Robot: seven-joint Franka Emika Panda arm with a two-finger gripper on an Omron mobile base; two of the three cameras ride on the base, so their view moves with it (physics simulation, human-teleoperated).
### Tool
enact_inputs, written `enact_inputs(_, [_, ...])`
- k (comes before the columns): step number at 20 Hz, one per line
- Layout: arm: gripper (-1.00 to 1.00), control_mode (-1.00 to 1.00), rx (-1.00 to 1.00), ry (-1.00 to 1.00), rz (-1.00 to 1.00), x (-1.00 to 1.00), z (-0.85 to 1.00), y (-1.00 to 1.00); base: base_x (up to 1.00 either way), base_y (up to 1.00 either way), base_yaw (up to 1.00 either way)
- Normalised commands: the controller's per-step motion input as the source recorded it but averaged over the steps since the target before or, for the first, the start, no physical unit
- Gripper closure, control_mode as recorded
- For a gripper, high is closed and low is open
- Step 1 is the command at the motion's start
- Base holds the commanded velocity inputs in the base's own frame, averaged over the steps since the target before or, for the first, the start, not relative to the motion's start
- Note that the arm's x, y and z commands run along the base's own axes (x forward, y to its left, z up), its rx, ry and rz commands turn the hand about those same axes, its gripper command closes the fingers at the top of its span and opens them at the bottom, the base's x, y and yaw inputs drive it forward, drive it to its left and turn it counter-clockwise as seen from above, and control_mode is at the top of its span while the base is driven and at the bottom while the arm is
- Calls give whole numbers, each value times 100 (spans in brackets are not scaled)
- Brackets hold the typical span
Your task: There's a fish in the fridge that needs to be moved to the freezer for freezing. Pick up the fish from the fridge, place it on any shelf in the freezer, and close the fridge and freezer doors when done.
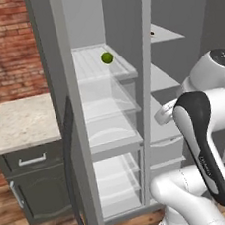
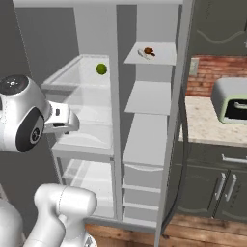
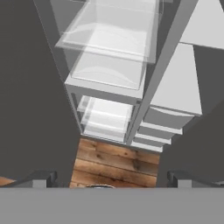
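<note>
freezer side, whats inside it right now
On the top shelf of the freezer lies one small object, pale with a dark reddish part, too small to identify. The lower grey shelves look bare. The grey drawers at the bottom are shut, so their contents are hidden.

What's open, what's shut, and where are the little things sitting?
fridge door, open.
freezer door, open.
gripper, open, holding nothing.
green ball, resting on the top glass fridge shelf.
small pale-and-brown item, lying on the top freezer shelf; too small to name.
cabinet doors, shut.
</note>
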Motion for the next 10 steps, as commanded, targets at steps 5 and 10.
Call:
enact_inputs(5, [-100, 100, 0, 0, 0, 0, 0, 0, -37, -17, 0])
enact_inputs(10, [-100, 100, 0, 0, 0, 0, 0, 0, -38, -14, 0])
